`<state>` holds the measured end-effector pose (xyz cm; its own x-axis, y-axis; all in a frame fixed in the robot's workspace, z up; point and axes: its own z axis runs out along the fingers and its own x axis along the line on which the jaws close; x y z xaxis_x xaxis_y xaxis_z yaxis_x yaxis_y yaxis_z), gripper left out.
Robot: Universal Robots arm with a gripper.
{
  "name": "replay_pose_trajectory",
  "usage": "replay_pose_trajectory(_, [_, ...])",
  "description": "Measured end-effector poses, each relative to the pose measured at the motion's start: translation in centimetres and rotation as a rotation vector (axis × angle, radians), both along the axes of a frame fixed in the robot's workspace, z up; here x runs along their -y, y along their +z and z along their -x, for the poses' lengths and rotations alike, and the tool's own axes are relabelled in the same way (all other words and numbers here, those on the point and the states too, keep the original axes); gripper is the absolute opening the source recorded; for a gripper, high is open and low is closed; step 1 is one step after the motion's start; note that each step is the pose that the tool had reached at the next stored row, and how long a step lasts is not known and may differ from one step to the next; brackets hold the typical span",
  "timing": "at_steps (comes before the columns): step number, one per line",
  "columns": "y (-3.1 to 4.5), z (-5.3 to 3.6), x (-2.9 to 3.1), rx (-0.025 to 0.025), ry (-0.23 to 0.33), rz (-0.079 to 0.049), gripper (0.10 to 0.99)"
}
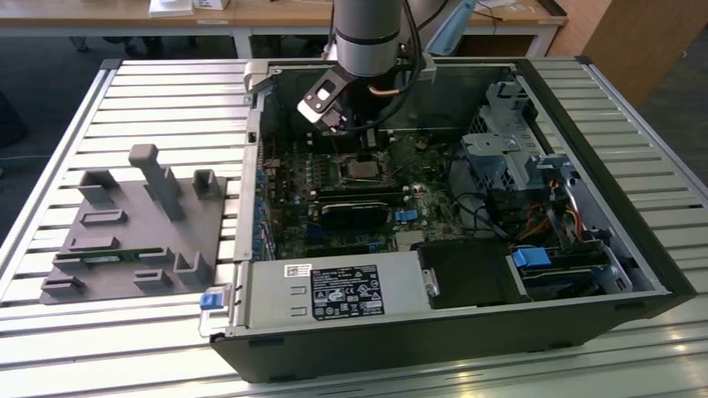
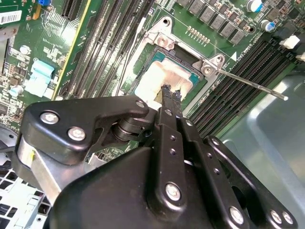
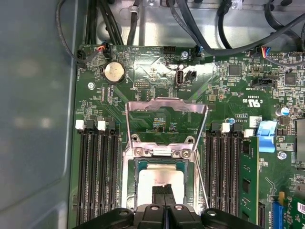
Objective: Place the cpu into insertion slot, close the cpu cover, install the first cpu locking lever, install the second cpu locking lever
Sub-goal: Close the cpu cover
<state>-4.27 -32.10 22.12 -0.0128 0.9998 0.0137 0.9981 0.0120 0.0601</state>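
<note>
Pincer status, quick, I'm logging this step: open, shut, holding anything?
Pincer: shut, fingers together with nothing between them, tips over the cpu.

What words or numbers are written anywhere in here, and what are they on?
Little text here is readable to me.
The big sticker on the silver box: print too small to read.
The barcode sticker on the green board, in the second wrist view: too small.
The white lettering on the green board, in the first wrist view: "US" by the UL mark, the rest mostly too small.
</note>
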Motion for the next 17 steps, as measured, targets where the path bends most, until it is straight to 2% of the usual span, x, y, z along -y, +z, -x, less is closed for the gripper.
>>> replay_pose_trajectory(17, [0.56,0.0,0.0,-0.0003,0.0,0.0,0.106])
